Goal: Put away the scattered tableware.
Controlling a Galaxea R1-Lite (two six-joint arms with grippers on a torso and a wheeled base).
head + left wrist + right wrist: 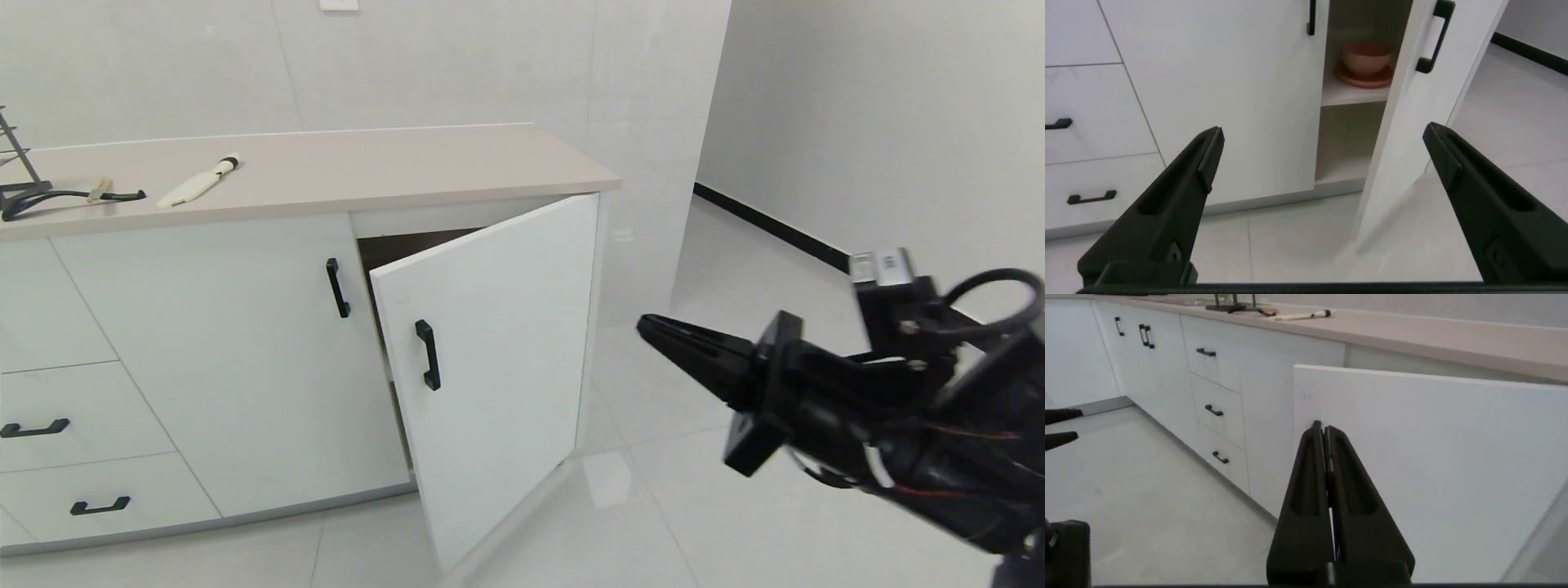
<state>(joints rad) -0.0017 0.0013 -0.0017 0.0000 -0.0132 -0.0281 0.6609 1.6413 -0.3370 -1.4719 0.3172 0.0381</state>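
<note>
A cream knife with a dark end point(200, 181) lies on the beige countertop point(392, 167), and its other point is the knife point(1302, 314). A small utensil with a black handle point(106, 194) lies to its left. Below, a white cabinet door point(490, 359) stands half open. On the shelf inside sit a pink bowl point(1366, 55) and a pink plate point(1364, 79). My left gripper point(1323, 135) is open and empty, low in front of the cabinet opening. To the right of the door, my right gripper point(649, 329) is shut and empty, and the gripper point(1324, 431) points at the door's face.
A black wire rack point(20, 184) stands at the counter's left end. Closed drawers with black handles point(34, 428) and a closed door point(212, 359) fill the cabinet front. The white tiled floor point(735, 531) is open to the right, bounded by a wall with a dark skirting point(775, 229).
</note>
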